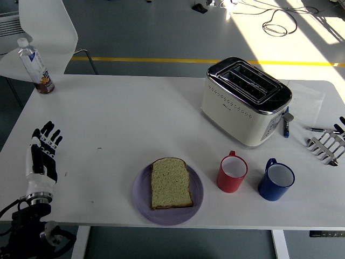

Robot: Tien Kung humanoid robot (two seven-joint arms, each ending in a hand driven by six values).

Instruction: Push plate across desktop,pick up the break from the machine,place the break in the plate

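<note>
I find the bread (171,183) lying on the plate (141,197); toaster (245,100) slots empty. Left hand (42,155) spread, holding nothing. Task looks complete.

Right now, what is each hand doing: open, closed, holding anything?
Left hand: open, fingers spread, holding nothing, over the table's left edge.
Right hand: only fingertips show at the right edge; cannot tell.

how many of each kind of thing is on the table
mugs: 2, red and blue
plate: 1
bread: 1
toaster: 1
bottle: 1
rack: 1
pens: 2, blue and black
total: 9
</note>
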